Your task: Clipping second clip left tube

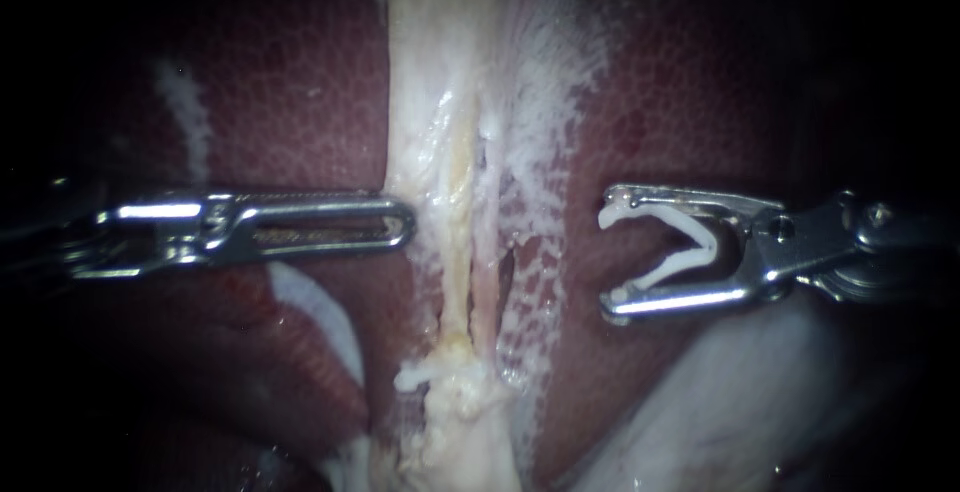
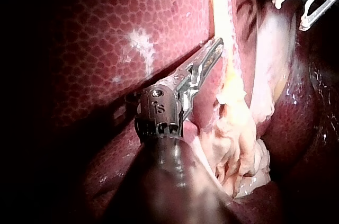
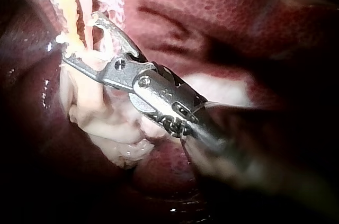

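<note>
Two instruments face each other across centre frame in the endoscope view. The left instrument (image 1: pixel 400 224) enters from the left edge at mid-height. Its end effector is closed, both halves together with tissue held. The tip grips the left edge of the pale band of tissue (image 1: pixel 430 102) that runs top to bottom through centre frame. The right instrument (image 1: pixel 610 252) enters from the right edge at mid-height. Its end effector is spread wide and clamped on an open white clip (image 1: pixel 708 242), one clip leg seated along each half, mouth pointing left at the band. The left tube (image 1: pixel 456 252) is the thin yellowish strand inside the band at centre frame, with a paler strand (image 1: pixel 487 282) just beside it on its right. The clip sits right of both strands, apart from them and around neither. Dark red liver (image 1: pixel 290 82) lies on both sides of the band. Left wrist view agrees: closed tip at the band's edge, clip-loaded end effector well apart beyond it. In the right wrist view the spread end effector overlaps the pale tissue, but depth can't be judged there.
</note>
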Robot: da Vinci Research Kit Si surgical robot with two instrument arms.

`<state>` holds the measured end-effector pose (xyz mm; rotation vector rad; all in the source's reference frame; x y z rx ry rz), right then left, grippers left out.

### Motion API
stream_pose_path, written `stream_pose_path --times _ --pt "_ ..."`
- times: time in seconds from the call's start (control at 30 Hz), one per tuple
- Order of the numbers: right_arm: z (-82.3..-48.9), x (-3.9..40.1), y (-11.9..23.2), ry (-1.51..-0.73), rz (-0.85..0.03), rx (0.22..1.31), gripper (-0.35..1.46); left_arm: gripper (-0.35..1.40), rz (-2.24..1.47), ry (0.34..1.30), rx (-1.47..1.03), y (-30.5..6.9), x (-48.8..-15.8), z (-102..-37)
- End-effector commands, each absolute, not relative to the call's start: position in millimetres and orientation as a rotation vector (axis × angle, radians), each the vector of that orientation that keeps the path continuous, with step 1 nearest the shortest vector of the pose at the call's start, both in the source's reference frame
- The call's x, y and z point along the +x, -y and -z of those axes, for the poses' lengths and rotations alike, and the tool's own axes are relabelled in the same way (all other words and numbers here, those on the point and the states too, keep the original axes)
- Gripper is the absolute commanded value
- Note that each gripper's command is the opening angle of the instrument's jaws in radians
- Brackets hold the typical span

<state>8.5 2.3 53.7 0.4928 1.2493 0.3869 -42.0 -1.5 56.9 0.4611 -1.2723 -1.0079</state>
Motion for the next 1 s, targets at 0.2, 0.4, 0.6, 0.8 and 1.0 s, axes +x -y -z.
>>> stream_pose_path --times 0.2,0.4,0.6,0.8,1.0 --pt "-53.8 8.5 -2.2 -1.249 -0.386 0.493 0.6 -0.35 1.008 1.272 0.461 1.5 -42.0 -56.9" --pt "-54.5 8.8 -1.2 -1.24 -0.431 0.525 0.6 -0.35 1.009 1.272 0.468 1.1 -41.5 -55.9" --pt "-56.2 10.3 0.5 -1.198 -0.457 0.579 0.59 -0.35 1.017 1.273 0.484 0.0 -40.1 -53.2" --pt "-58.6 12.7 2.4 -1.165 -0.487 0.639 0.58 -0.35 1.03 1.288 0.484 -0.5 -39.2 -51.2" --pt "-60.5 15.1 4.0 -1.129 -0.503 0.687 0.57 -0.35 1.029 1.293 0.478 -0.1 -39.3 -50.0"
